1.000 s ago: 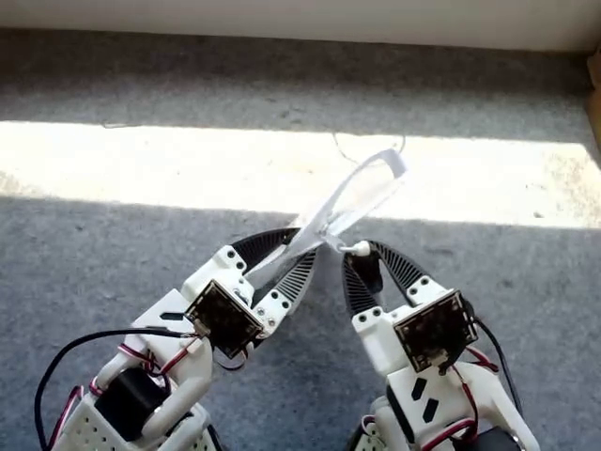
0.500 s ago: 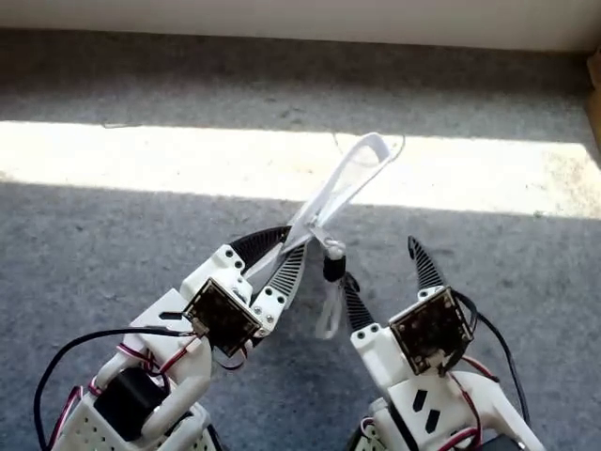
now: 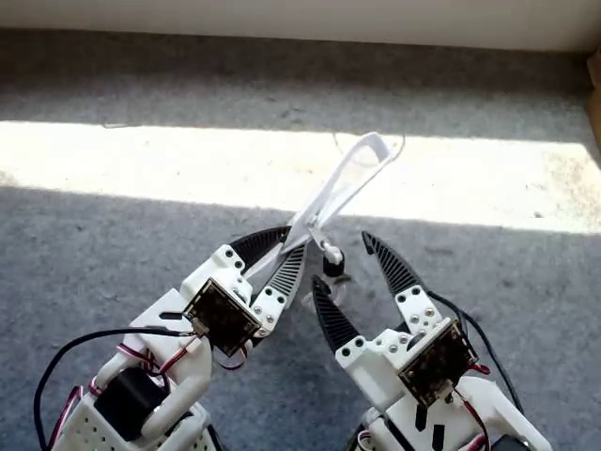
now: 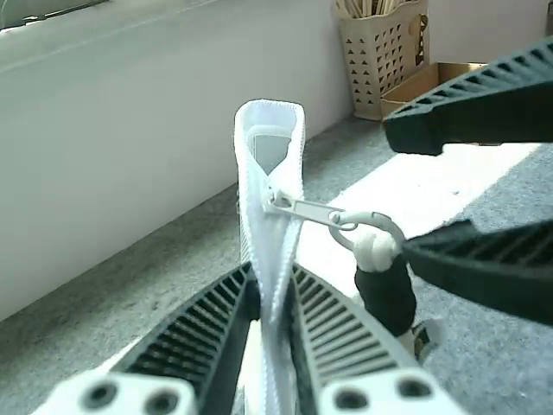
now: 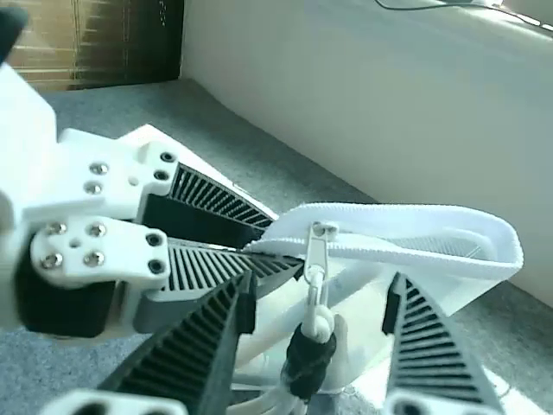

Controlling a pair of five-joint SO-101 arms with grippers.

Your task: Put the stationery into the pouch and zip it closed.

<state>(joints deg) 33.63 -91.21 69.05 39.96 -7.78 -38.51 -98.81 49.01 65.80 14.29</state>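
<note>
1 release: right tool (image 3: 342, 259) (now open) off zipper pull (image 3: 331, 265).

White pouch (image 3: 331, 193), upright, partly unzipped

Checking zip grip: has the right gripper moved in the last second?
Yes. The right gripper released the zipper pull, opened, and its wrist drew back from the sunlit strip.

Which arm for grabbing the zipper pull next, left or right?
Right. The right end effector, open, brackets the metal zipper pull and its black-and-white toggle, so it likely needs to move in and close. The left end effector is shut on the white translucent pouch, holding it up, and should brace it.
</note>
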